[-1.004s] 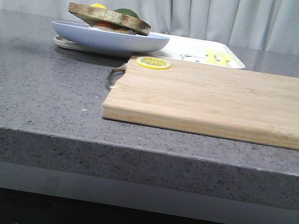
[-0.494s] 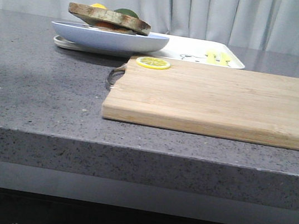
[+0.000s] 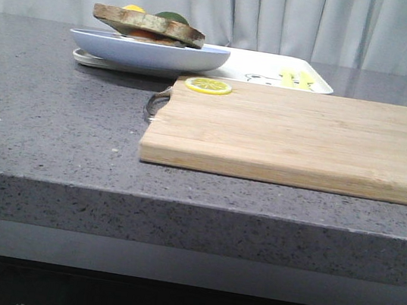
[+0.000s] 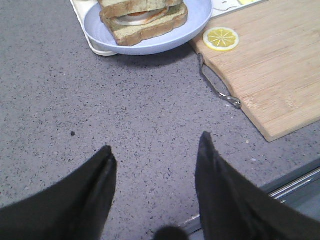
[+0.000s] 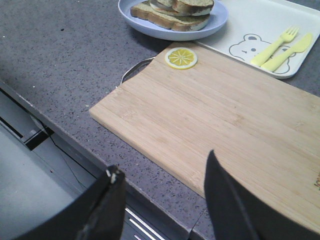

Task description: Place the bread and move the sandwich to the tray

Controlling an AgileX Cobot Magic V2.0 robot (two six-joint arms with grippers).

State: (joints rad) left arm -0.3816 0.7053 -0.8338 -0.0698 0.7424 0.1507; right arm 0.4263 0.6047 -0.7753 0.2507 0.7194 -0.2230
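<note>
**Sandwich on plate, plate on tray; both end effectors empty**

We see the sandwich (image 3: 150, 25) stacked on the pale blue plate (image 3: 202, 58) at the far left of the grey tabletop (image 3: 55, 122). The top bread (image 3: 128, 16) lies on the stack, tilted a little. In the left wrist view, egg white and an orange layer show between the slices. The plate sits on the near-left corner of the white tray (image 3: 317, 84), which extends to the right behind the wooden cutting board (image 3: 305, 137). In the right wrist view, the tray's bear print (image 5: 248, 45) and its yellow fork and knife marks (image 5: 281, 46) are exposed.

A lemon slice (image 3: 209, 86) lies flat on the board's far-left corner, just beside the plate. The board's metal handle (image 4: 218, 86) rests on the tabletop.

Left end effector (image 4: 155, 145): fingers spread wide, nothing between them, hanging over bare tabletop, well apart from the plate. Right end effector (image 5: 165, 172): fingers likewise parted and empty, over the board's near edge and the tabletop's front lip. Neither arm appears in the front view.
</note>
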